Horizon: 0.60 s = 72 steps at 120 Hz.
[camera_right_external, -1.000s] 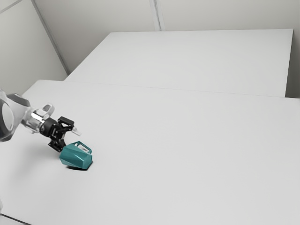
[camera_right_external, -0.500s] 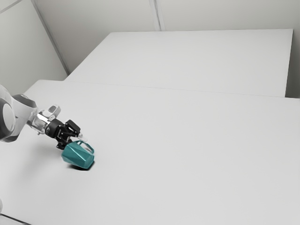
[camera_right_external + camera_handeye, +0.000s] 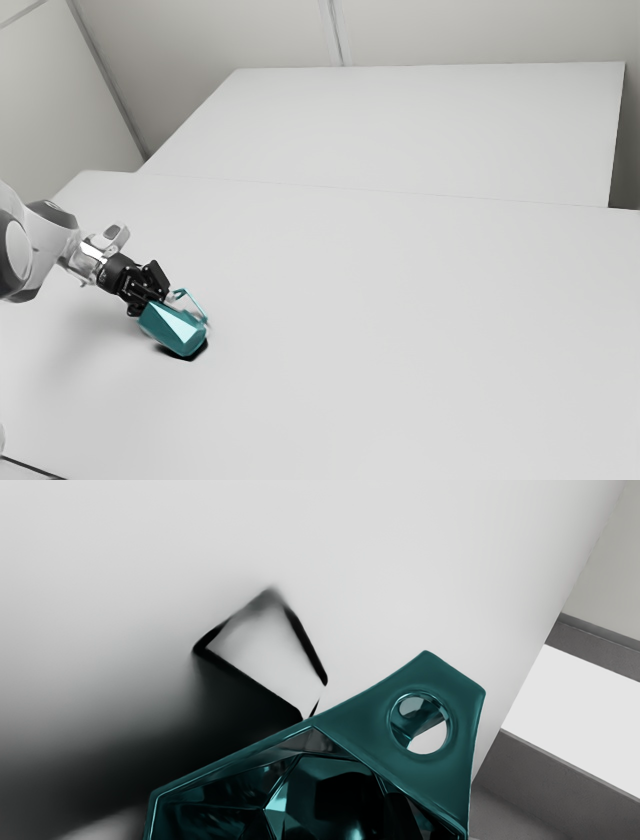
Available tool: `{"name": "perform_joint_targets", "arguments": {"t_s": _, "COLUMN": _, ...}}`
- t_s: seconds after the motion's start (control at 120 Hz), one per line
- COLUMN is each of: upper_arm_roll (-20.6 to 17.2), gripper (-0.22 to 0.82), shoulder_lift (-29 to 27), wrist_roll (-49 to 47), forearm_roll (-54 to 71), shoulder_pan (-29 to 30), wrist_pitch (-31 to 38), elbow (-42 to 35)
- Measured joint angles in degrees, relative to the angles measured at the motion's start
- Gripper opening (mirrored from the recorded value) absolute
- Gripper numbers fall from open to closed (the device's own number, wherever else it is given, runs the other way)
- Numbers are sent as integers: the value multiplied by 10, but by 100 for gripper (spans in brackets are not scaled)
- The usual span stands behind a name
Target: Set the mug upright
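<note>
Toward the exterior view's left, the black two-finger gripper (image 3: 148,300) of the white-and-grey arm (image 3: 45,238) meets the mouth end of a teal faceted mug (image 3: 172,328) on or just above the white table (image 3: 380,300). The mug is tilted, neither upright nor flat on its side: its mouth faces the gripper, and its base points away, down and toward the exterior view's right. The angular handle (image 3: 195,305) projects from the side facing the exterior view's right. A dark shadow (image 3: 192,356) borders the base. The fingers are closed at the mug's rim, but whether they have hold of the mug cannot be determined. Seen from the wrist, the open mouth and glossy, faceted interior face the camera; a round opening pierces the handle, and a four-sided dark outline (image 3: 250,679) with a pale centre marks the table beyond.
</note>
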Motion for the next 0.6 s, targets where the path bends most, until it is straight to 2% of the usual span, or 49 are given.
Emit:
{"name": "perform_joint_targets", "arguments": {"t_s": 0.392, "upper_arm_roll": -9, "gripper": -18, "shoulder_lift": -12, "wrist_roll": 0, "forearm_roll": -5, "shoulder_pan": 0, "wrist_pitch": -6, "elbow": 11}}
{"name": "perform_joint_targets", "arguments": {"t_s": 0.6, "upper_arm_roll": -33, "gripper": -18, "shoulder_lift": -46, "wrist_roll": -3, "forearm_roll": -11, "shoulder_pan": 0, "wrist_pitch": -8, "elbow": 15}}
